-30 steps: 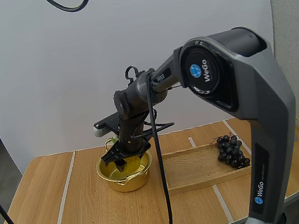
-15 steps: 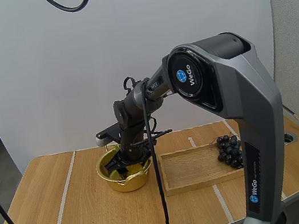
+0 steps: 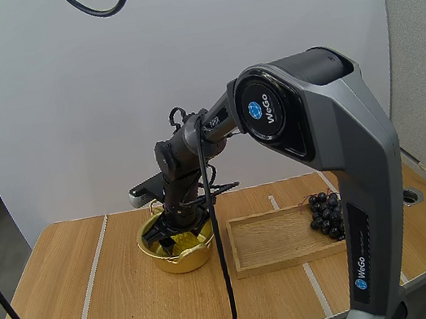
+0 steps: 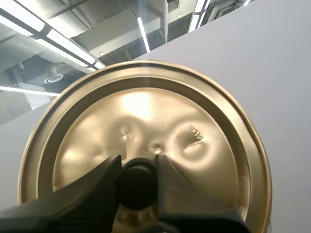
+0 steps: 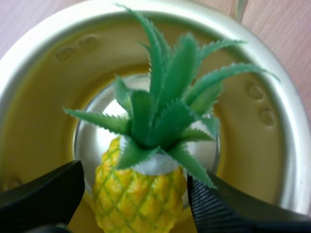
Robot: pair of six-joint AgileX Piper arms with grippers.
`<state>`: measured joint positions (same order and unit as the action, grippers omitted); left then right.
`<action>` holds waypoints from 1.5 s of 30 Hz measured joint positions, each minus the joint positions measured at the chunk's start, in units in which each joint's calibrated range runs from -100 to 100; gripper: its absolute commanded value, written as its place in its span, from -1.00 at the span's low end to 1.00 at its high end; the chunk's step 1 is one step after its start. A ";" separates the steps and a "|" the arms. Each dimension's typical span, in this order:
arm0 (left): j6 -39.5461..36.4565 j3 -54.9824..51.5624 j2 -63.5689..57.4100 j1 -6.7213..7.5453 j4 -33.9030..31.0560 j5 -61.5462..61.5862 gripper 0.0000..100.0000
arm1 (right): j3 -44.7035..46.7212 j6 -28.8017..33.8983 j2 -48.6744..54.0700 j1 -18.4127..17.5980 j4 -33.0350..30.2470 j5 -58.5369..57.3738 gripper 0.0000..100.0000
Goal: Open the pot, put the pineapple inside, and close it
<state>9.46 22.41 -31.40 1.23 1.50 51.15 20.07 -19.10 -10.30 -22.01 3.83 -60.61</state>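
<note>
**Wooden desk (image 3: 122,299), open pot (image 3: 183,262), pineapple (image 5: 141,208) inside**

Right hand (image 5: 135,175) is down in the pot's mouth, its fingers spread wide with the pineapple's yellow body between them. One pad sits at its 9 o'clock side and the other at its 3 o'clock side. Both look to be clear of the fruit, so I judge that the grip is not on yet. The fruit's long axis runs up toward the wrist, with the green crown (image 5: 160,97) nearest the camera and the pot's shiny floor behind it. Pot wall rings the fruit on every side. Whether its base touches the floor is hidden.

Left hand (image 4: 137,165) is pinched shut on the black knob (image 4: 137,187) of the golden lid (image 4: 146,111) and carries it in the air, away from the pot.

Seen from above, the pot stands near the desk's middle. A wooden tray (image 3: 281,240) sits just beside it at 3 o'clock, and a bunch of grapes (image 3: 328,216) sits at that tray's far end.

The step in hand looks like taking hold of the fruit. It sits straight between the fingers and inside the rim, so closing them and lifting straight up should bring it out. The lid can only come over once this arm is out of the way.
</note>
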 measured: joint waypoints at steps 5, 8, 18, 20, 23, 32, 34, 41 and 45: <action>0.00 0.00 0.00 0.00 0.00 0.00 -1.00 | 0.00 0.00 4.68 0.00 0.22 -2.00 1.00; 0.00 0.00 0.00 0.00 0.00 0.00 -1.00 | 0.00 0.00 9.93 0.00 0.37 -3.52 1.00; 0.00 0.00 0.00 0.00 0.00 0.00 -1.00 | 0.00 0.72 26.38 0.00 0.37 -11.44 1.00; 0.00 0.00 0.00 0.00 0.00 0.00 -1.00 | 0.00 0.72 28.61 0.00 0.37 -12.52 1.00; 0.00 0.00 0.00 0.00 0.00 0.00 -1.00 | 0.90 1.05 34.73 0.00 0.37 -13.35 1.00; 0.00 0.00 0.00 0.00 0.00 0.00 -1.00 | 7.07 1.05 43.01 0.00 2.94 -15.00 1.00; 0.00 0.00 0.00 0.00 0.00 0.00 -1.00 | 7.73 1.05 43.12 0.00 2.94 -13.62 0.69; 0.00 0.00 0.00 0.00 0.00 0.00 -1.00 | 9.79 1.05 43.12 0.00 4.68 -9.73 -1.00; 0.00 0.00 0.00 0.00 0.00 0.00 -1.00 | 9.88 0.66 43.12 0.00 6.09 -7.02 -1.00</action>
<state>9.46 22.41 -31.40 1.23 1.50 51.15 29.95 -18.44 32.82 -22.01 9.92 -67.63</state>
